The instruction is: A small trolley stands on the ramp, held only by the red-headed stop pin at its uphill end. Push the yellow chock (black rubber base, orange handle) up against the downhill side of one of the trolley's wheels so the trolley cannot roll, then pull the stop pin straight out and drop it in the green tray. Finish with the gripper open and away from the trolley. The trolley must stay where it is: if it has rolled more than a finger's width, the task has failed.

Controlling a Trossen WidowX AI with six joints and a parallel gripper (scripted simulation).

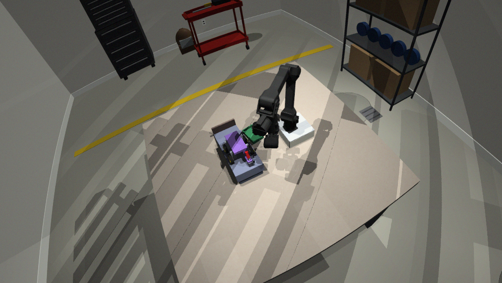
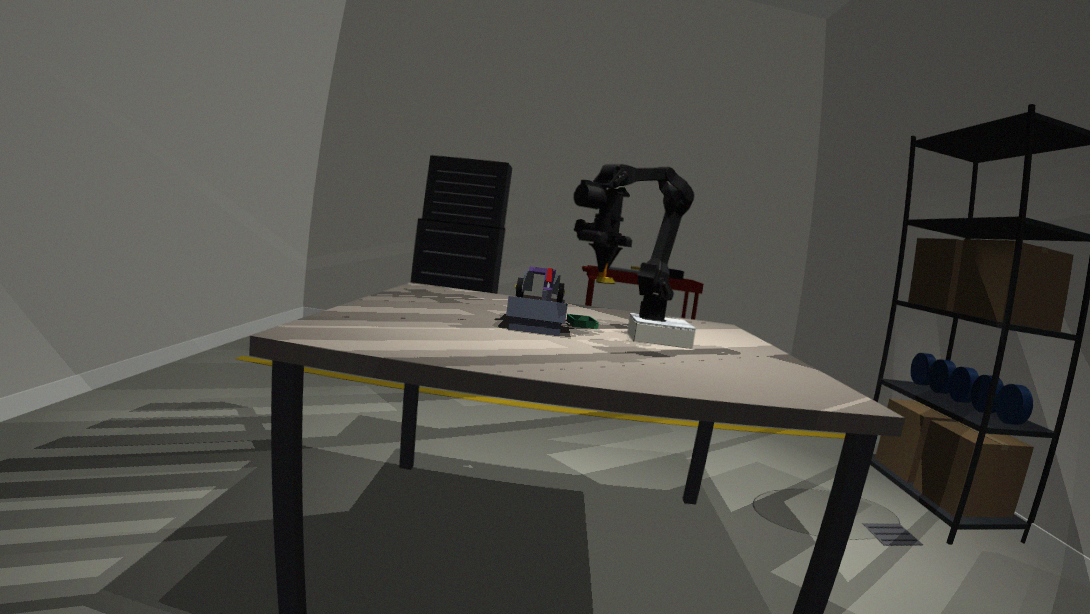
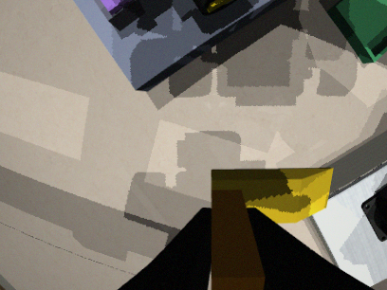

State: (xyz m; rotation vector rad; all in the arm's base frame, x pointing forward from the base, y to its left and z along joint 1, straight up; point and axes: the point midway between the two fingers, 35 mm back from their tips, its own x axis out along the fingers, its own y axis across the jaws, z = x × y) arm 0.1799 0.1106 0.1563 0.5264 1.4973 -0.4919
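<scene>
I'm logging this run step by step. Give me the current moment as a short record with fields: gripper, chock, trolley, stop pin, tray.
gripper: shut on the chock's orange handle, raised above the table
chock: yellow, carried in the air, not at any wheel
trolley: purple-topped, on the grey ramp
stop pin: red head, seated in place at the trolley's end
green tray: beside the ramp, partly hidden by the arm; contents cannot be told

grey walls (image 2: 190, 152) and grey floor (image 2: 152, 457) crossed by a yellow line (image 1: 196, 94). black drawer cabinet (image 1: 117, 35) and red cart (image 1: 216, 28) by the wall; black shelving (image 2: 983, 320) holds cardboard boxes, blue discs. striped light falls across the table (image 2: 533, 366).
</scene>
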